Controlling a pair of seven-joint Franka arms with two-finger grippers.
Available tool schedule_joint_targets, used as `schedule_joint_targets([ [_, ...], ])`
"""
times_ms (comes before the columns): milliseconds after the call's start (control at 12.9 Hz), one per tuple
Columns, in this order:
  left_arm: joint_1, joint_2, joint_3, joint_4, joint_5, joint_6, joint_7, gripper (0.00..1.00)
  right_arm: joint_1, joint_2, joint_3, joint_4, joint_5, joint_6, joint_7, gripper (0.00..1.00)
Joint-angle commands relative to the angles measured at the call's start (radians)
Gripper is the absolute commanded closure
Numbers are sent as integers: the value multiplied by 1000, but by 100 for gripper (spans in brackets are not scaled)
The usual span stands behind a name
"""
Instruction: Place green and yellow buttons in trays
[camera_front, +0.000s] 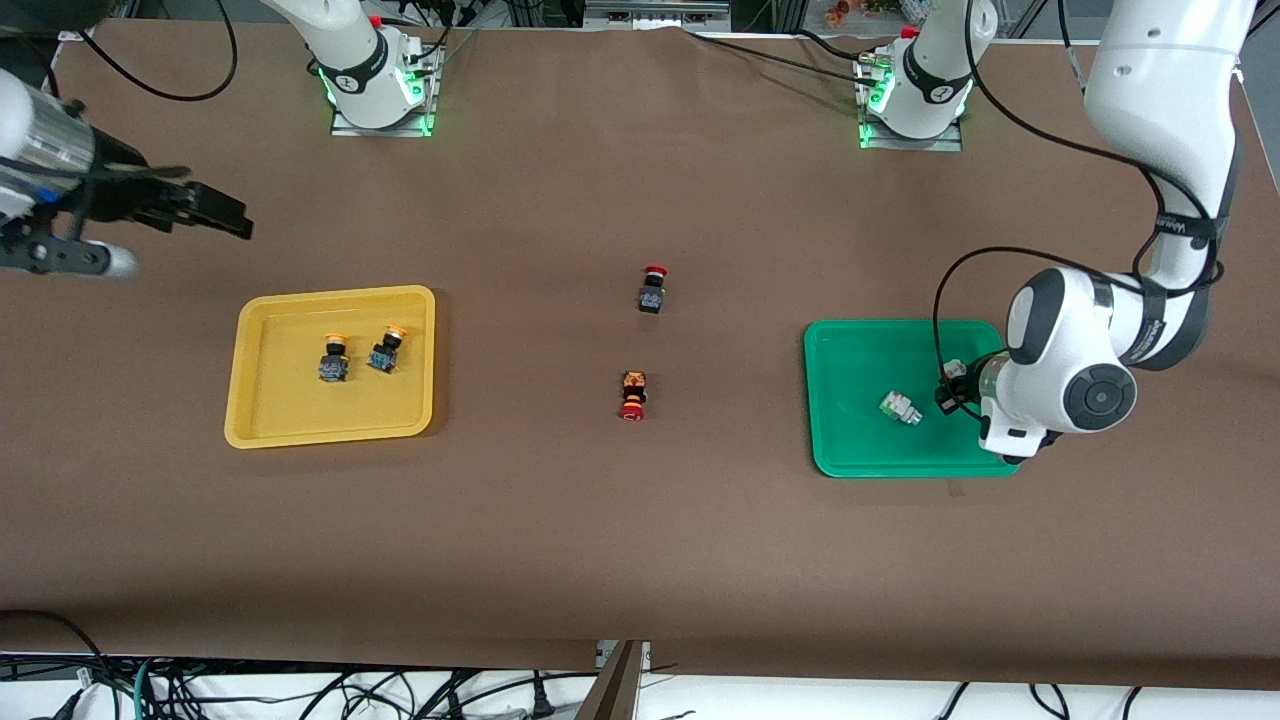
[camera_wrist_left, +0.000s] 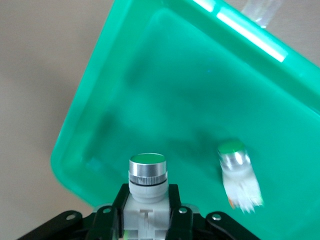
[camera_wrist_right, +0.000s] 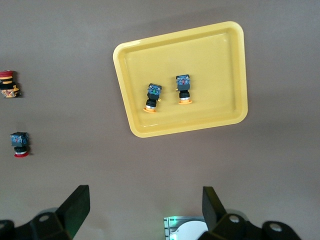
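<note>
While my left gripper (camera_wrist_left: 147, 220) hangs over the green tray (camera_front: 850, 340), fingers opening around the last green button (camera_wrist_left: 147, 172), its twin (camera_front: 901, 407) already lies inside. Both yellow buttons (camera_front: 334, 358) (camera_front: 385, 350) sit in the yellow tray (camera_front: 260, 420), so I reckon one release remains. My right gripper (camera_wrist_right: 142, 210) waits spread wide, high above the bench (camera_front: 640, 540); there's bare tray floor below the last button.

Three cams: one high front overview, two wrist views.
Front faces the arm bases; left wrist sits close over green tray (camera_wrist_left: 90, 125), right wrist high over yellow tray (camera_wrist_right: 131, 80), both in front view.
</note>
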Motion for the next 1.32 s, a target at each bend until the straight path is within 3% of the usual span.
schedule_joint_targets([
  [0, 9, -30, -15, -4, 19, -6, 40, 0, -38, -60, 36, -65, -38, 14, -38, 1],
  [311, 7, -218, -24, 40, 19, -54, 96, 0, -25, -44, 39, -36, -53, 20, -64, 1],
  [466, 9, -247, -22, 115, 18, -117, 295, 0, 4, -30, 39, -25, -89, 20, -55, 0],
  [699, 33, -249, -16, 305, 2, -348, 602, 0, 21, -18, 39, -23, -89, 21, -53, 1],
  [854, 56, -287, -13, 350, -5, -431, 756, 0, 19, -18, 36, -23, -87, 26, -62, 1],
  [932, 31, -354, 11, 312, -7, -433, 788, 0, 19, -18, 36, -23, -86, 26, -62, 0],
  [1087, -101, -534, 126, 128, -28, -362, 790, 0, 19, -18, 36, -23, -86, 26, -62, 0],
  [1243, -114, -640, 158, 8, -41, -306, 761, 0, 21, -18, 36, -23, -84, 26, -64, 1],
])
